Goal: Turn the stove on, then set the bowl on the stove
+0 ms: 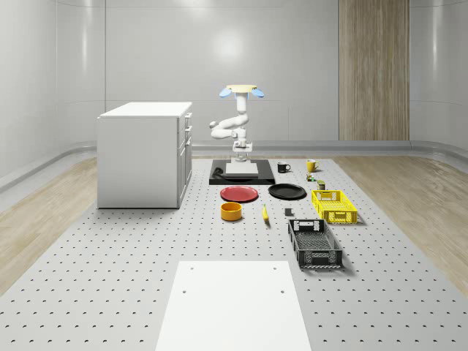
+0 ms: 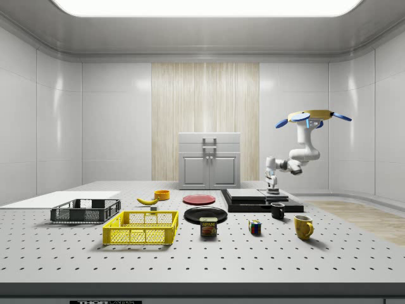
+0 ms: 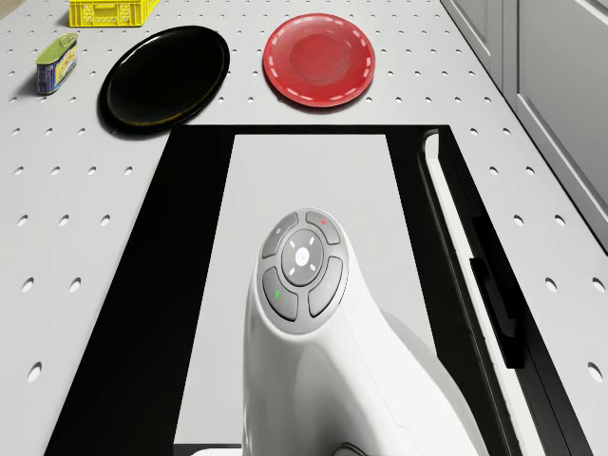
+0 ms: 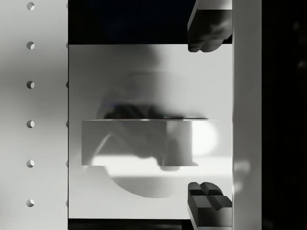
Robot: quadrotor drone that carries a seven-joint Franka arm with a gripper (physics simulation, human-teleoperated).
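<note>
You're on the switching step; drone point(image 1: 240, 91) hovers over the stove point(image 1: 216, 172); gripper point(image 4: 209, 120) wide open, empty; next, grip and turn the knob.

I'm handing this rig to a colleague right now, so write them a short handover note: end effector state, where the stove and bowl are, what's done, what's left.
End effector: open, holding nothing, low over the stove, fingers apart above its light plate.
Drone: hovering over the stove, beside the white cabinet.
Bowl: orange, on the table in front of the red plate, untouched and apart from the stove.
Done: arm brought down over the stove. Whether it is switched on cannot be told.
Left: confirm or turn the knob, then fetch the bowl and set it on the stove.
</note>
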